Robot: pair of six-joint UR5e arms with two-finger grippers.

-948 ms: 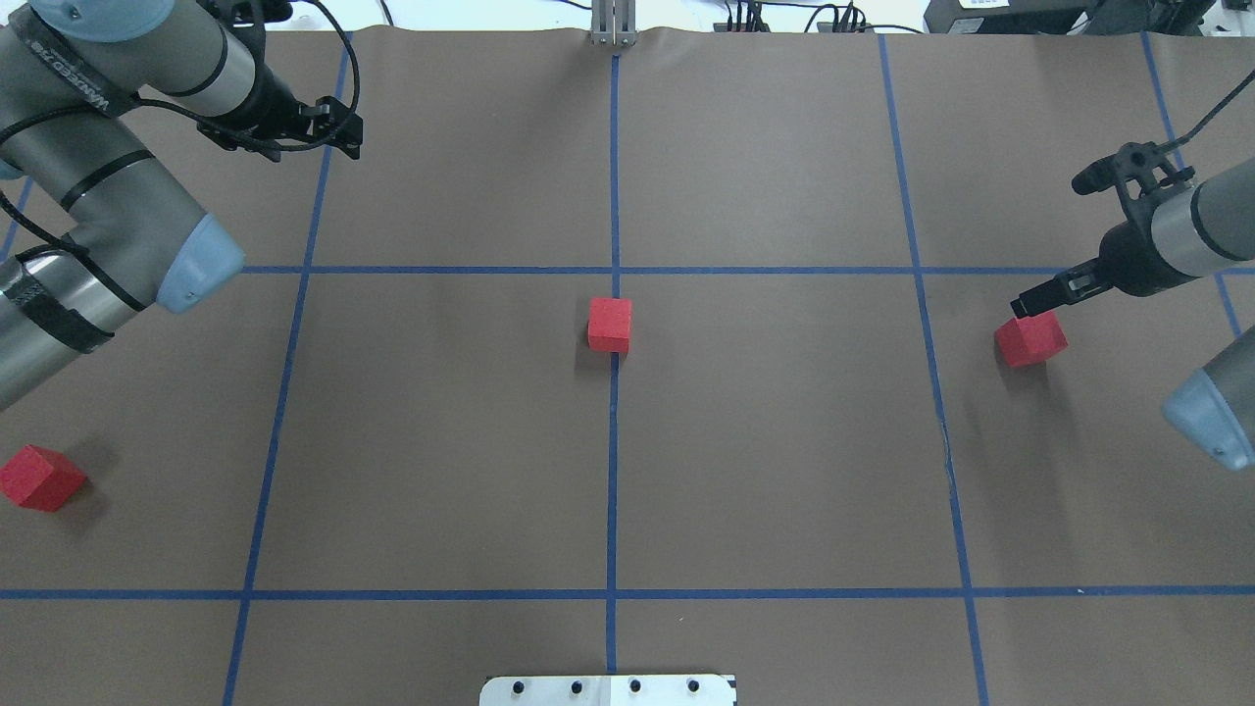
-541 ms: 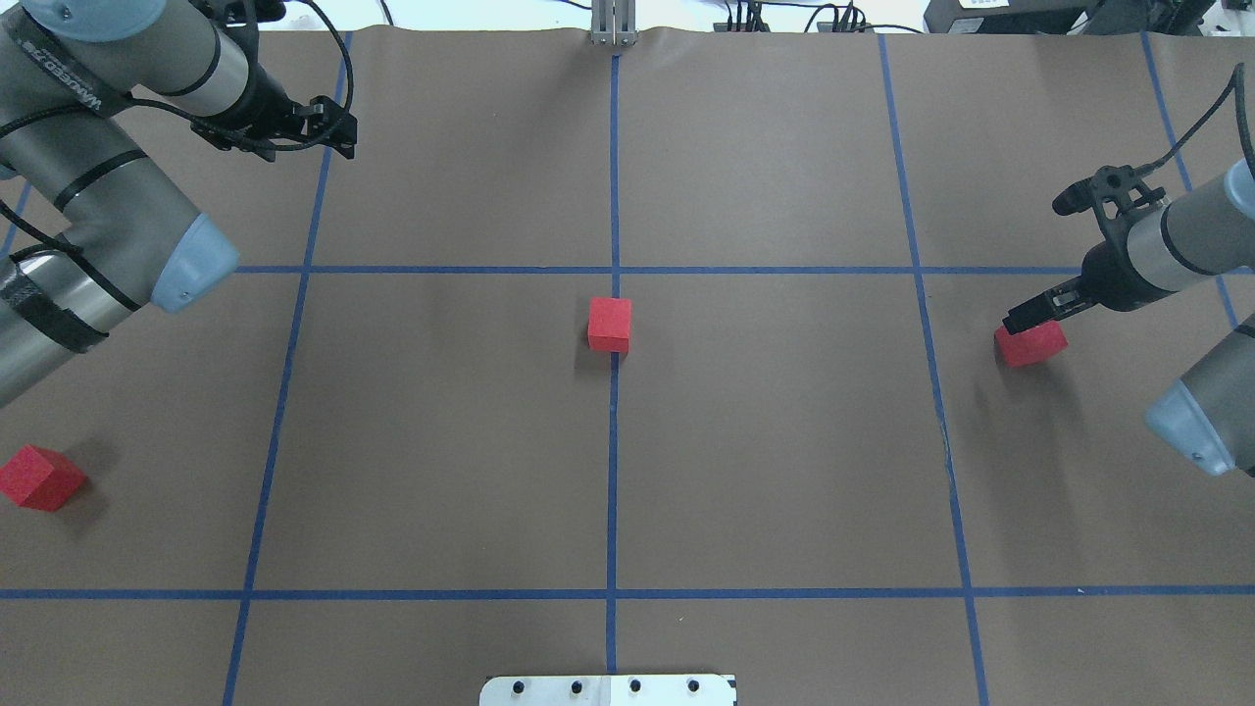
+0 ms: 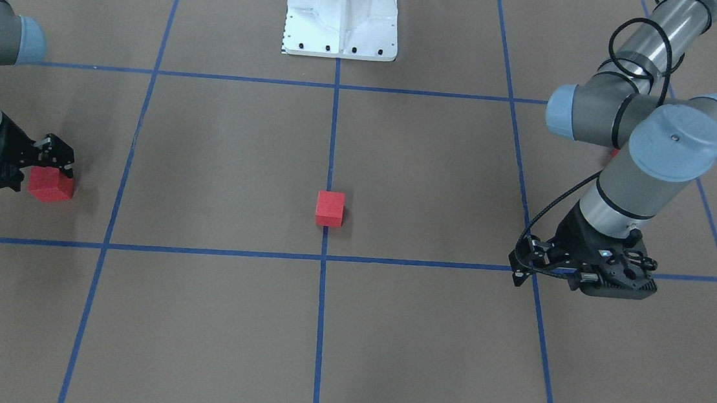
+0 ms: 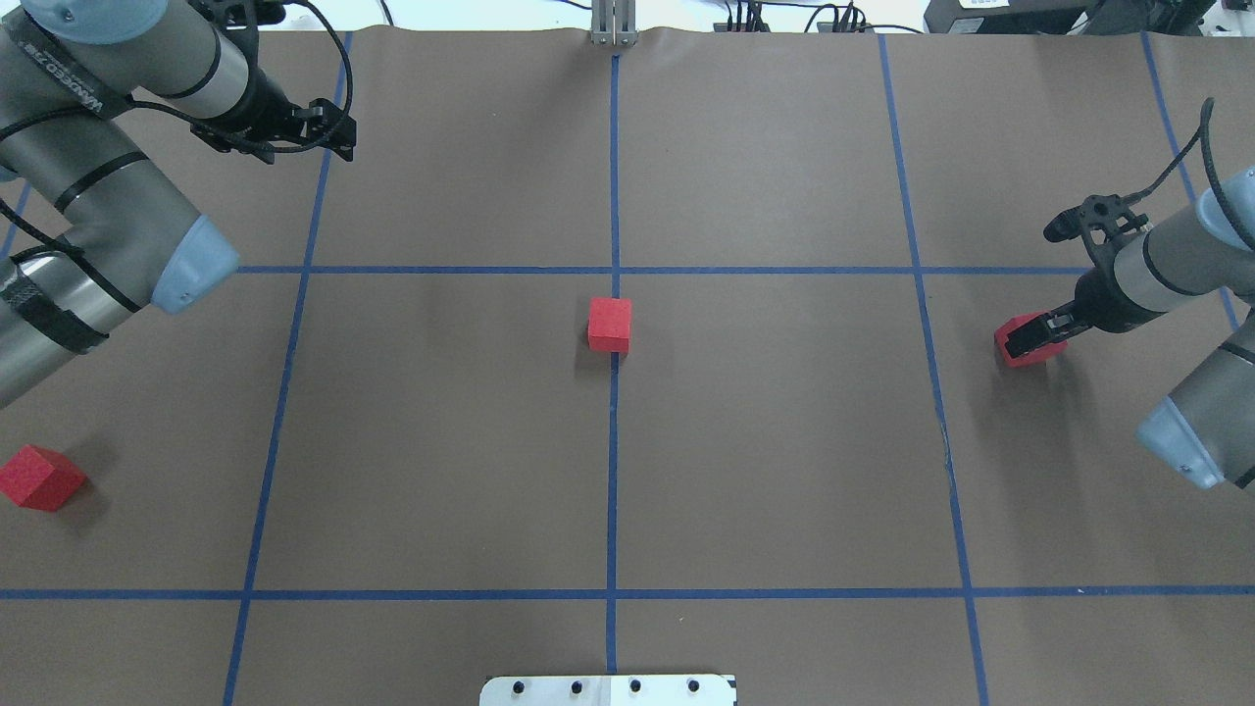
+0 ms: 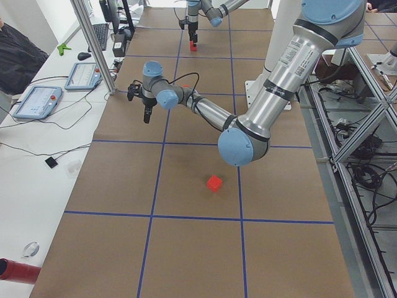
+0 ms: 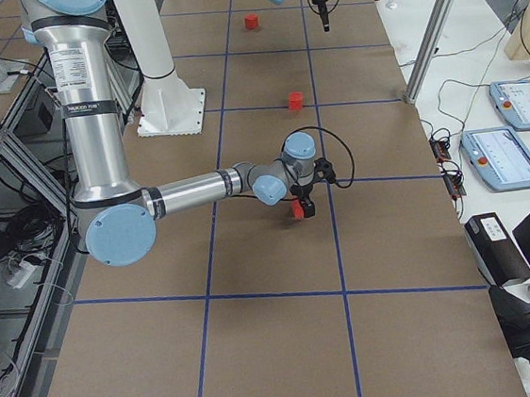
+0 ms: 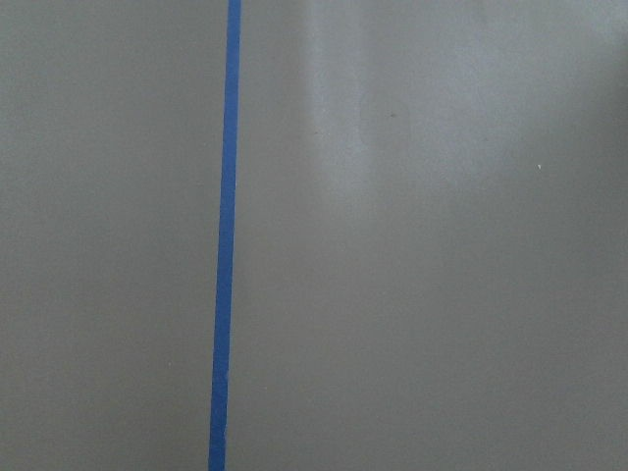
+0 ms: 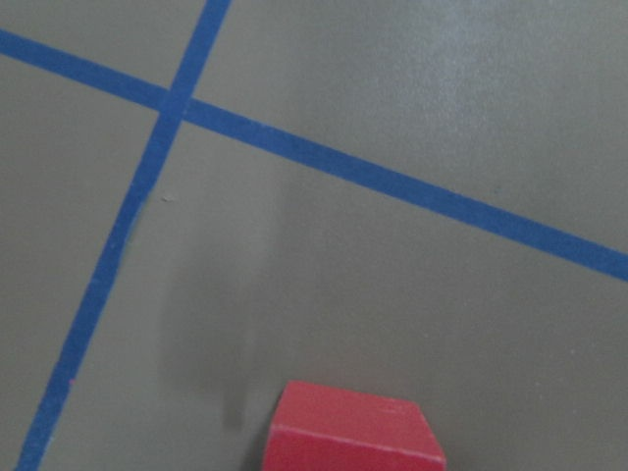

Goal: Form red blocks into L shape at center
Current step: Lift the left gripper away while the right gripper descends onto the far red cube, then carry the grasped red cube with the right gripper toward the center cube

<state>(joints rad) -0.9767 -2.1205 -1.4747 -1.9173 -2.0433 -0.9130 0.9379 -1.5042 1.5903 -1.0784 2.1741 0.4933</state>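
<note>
Three red blocks lie apart. One block [image 4: 609,325] sits at the center [image 4: 615,294] on the middle blue line, also in the front view [image 3: 330,209]. The right block [image 4: 1020,345] lies at the far right; my right gripper [image 4: 1037,333] is low over it, jaws apparently open with fingers at its sides, as in the front view [image 3: 53,165]. The right wrist view shows its top [image 8: 353,432]. The left block [image 4: 39,478] lies alone near the left edge. My left gripper [image 4: 336,129] is open and empty, far back on the left.
The white robot base plate [image 4: 608,690] is at the near middle edge. Blue tape lines [image 4: 613,593] grid the brown floor. My left arm's elbow [image 4: 191,265] hangs over the left squares. Monitors and cables line the operators' side [image 5: 37,99].
My right gripper has come down and slightly left onto the right block, now covering part of it. The left arm has hardly moved. No block has shifted.
</note>
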